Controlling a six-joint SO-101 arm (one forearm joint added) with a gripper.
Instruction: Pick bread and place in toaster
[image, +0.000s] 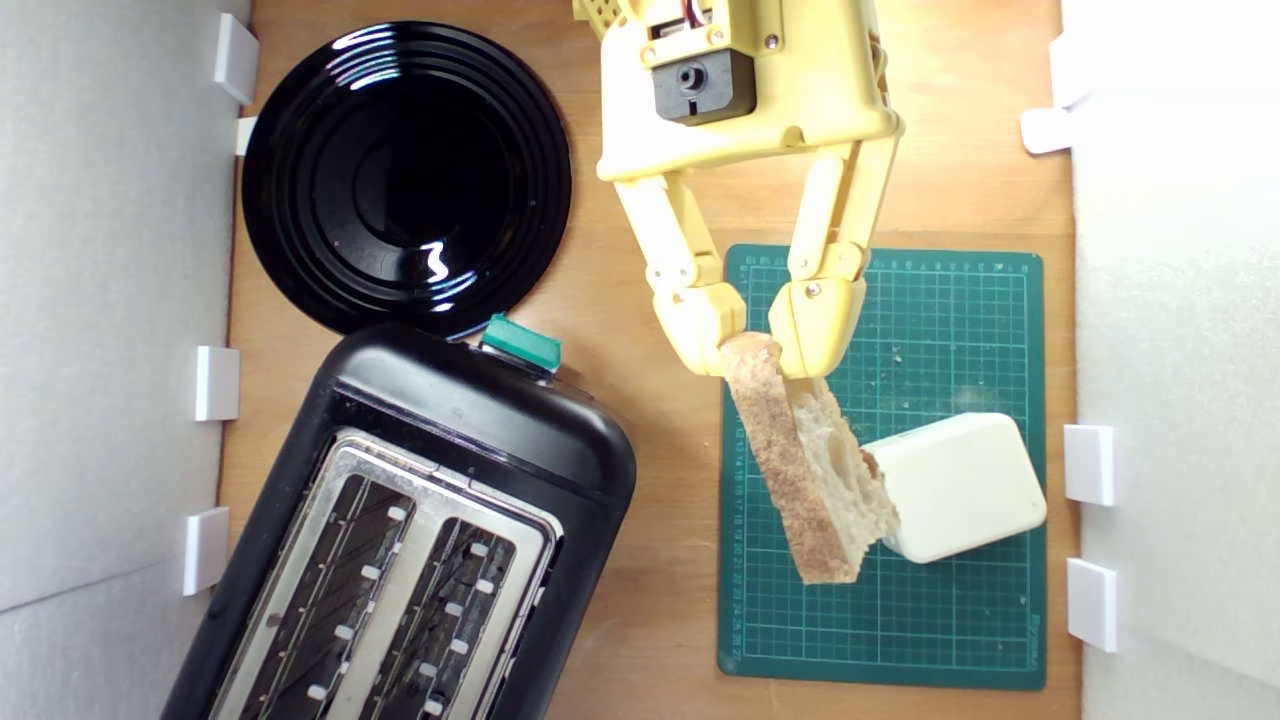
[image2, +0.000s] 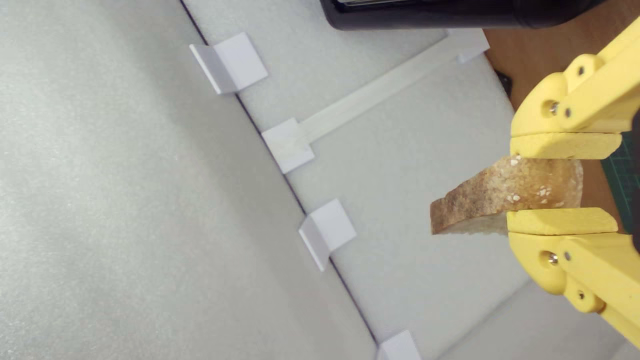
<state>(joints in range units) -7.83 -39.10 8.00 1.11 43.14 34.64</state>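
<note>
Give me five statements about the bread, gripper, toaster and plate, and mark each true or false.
1. The gripper is shut on the bread. True.
2. The bread sits in a slot of the toaster. False: both slots are empty; the bread is over the green mat.
3. The black plate holds nothing. True.
4. The white block lies on the plate. False: it is on the mat.
5. The toaster's lever is teal-green. True.
</note>
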